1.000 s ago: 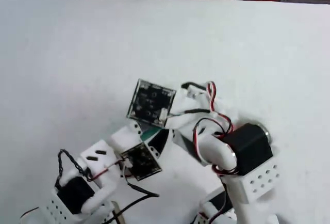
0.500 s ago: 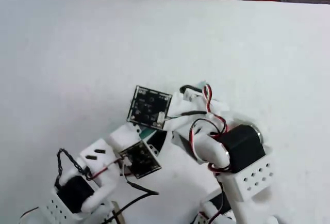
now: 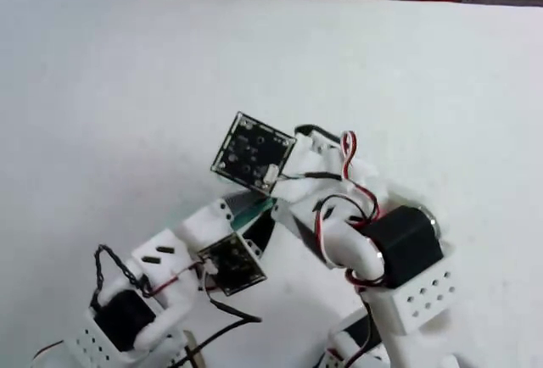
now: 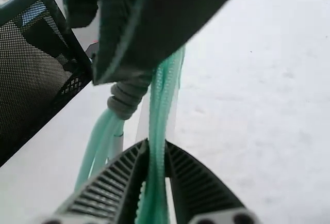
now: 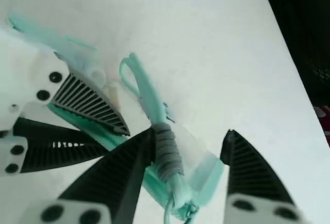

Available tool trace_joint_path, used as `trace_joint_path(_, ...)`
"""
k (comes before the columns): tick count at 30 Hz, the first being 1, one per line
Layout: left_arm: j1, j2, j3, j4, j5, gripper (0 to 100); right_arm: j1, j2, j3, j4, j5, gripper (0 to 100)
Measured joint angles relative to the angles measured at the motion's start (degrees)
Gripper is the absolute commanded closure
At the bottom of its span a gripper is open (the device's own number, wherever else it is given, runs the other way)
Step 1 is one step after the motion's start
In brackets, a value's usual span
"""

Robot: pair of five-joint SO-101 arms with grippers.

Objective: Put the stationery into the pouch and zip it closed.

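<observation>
Two end effectors on one pouch. My left end effector (image 4: 156,147) is clamped on the pouch (image 4: 164,95), jaws pinched together on its teal ribbed edge. My right end effector (image 5: 191,133) has jaws wide apart, straddling the pull cord (image 5: 166,152) at its grey wrap. One tip is against or just beside the wrap, can't tell which. In the right wrist view the left end effector (image 5: 121,133) sits very near the right one.

The pouch (image 3: 248,207) is low-centre on the counter (image 3: 127,71), between my two arms and mostly hidden under them. Can't tell if it rests flat or hangs from the left grip.

Step in hand, my guess: grab the cord and run the zip.

Risks:
- The cord is soft and thin. An off-centre close would let it squirt out sideways, and I'd shut on nothing.
- Closing too low would pinch pouch film along with the cord, and the zip would jam.
- The left hold is on a narrow strip only. A hard pull could slide it free, and the whole pouch would drag instead of zipping.
- Pulling off the zip line would bunch the pouch.
- The end effectors are crowded, so a small swing could knock them together.
</observation>
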Motion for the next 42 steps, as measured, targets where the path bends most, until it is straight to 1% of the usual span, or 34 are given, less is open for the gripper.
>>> trace_joint_path(3,0.00,0.00,0.00,0.00,0.00,98,-0.09,2.29,2.37,-1.49,0.26,78.9)
trace_joint_path(10,0.00,0.00,0.00,0.00,0.00,98,0.00,4.75,3.87,0.53,3.08,79.1)
trace_joint_path(13,0.09,0.00,0.00,0.00,0.00,98,1.05,4.75,4.31,0.53,5.89,84.0)
trace_joint_path(20,0.18,0.18,0.09,0.09,0.09,98,7.65,10.81,4.22,-0.09,9.85,98.6)
trace_joint_path(24,0.35,0.26,0.18,0.09,0.09,98,8.44,12.13,3.78,-0.09,10.64,98.0)
trace_joint_path(28,0.35,0.09,0.09,0.09,0.09,98,8.79,8.09,0.97,0.18,10.73,97.9)
trace_joint_path(31,0.35,0.09,0.09,0.09,0.09,98,9.14,2.55,-1.23,0.53,8.62,97.9)
trace_joint_path(35,0.26,0.09,0.09,0.09,0.09,98,9.32,-3.69,-1.67,-2.02,4.22,97.9)
trace_joint_path(38,0.26,0.09,0.09,0.09,0.09,98,9.93,-6.68,-1.67,-3.43,0.70,97.9)
trace_joint_path(42,0.26,0.09,0.09,0.09,0.09,98,9.58,-8.18,-1.67,-4.31,-1.41,97.9)
